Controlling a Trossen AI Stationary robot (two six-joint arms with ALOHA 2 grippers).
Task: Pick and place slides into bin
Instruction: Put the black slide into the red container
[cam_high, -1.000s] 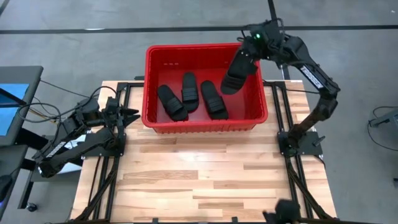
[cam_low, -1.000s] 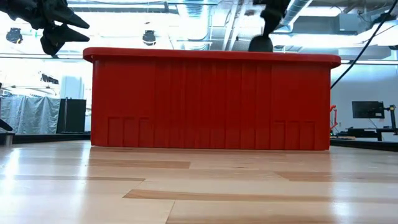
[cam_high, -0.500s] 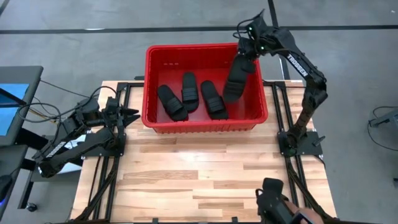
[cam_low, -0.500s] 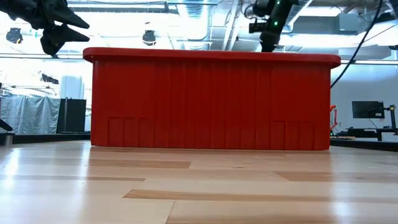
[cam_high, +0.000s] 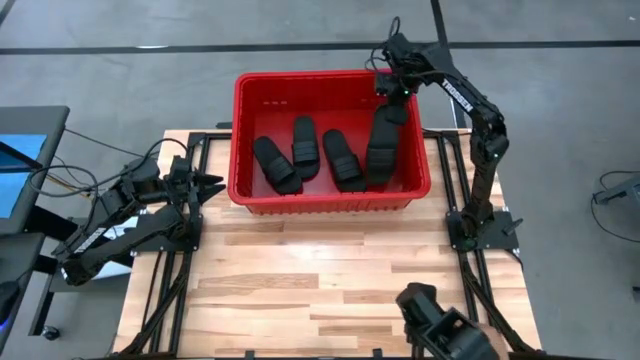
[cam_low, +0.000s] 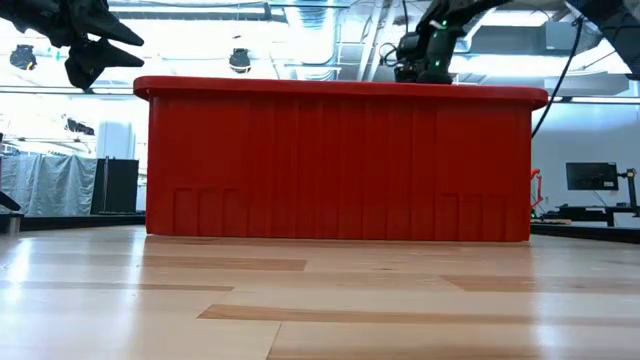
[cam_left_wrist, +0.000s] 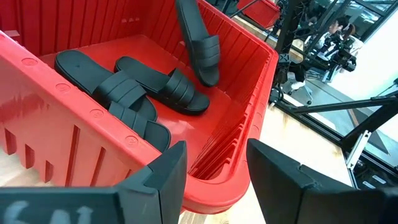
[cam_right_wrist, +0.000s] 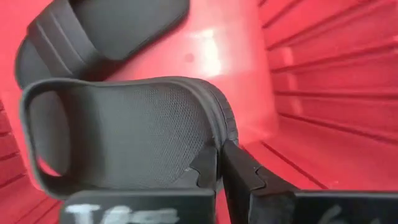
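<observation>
We see our right end effector (cam_high: 393, 92) above the bin's (cam_high: 330, 203) far right corner, pinching the fourth slide (cam_high: 382, 147), which hangs below it inside. Our left end effector (cam_high: 212, 184), fingers spread, waits beside the bin.

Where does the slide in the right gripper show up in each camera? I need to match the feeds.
High view: the held slide hangs inside the bin, near its right wall, below the right gripper.
Low view: not in it; the bin's wall hides it.
Left wrist view: tilted slide above the three lying ones.
Right wrist view: fills the near picture, jaws shut on its sole edge.
Shared landmark: the red bin.
</observation>
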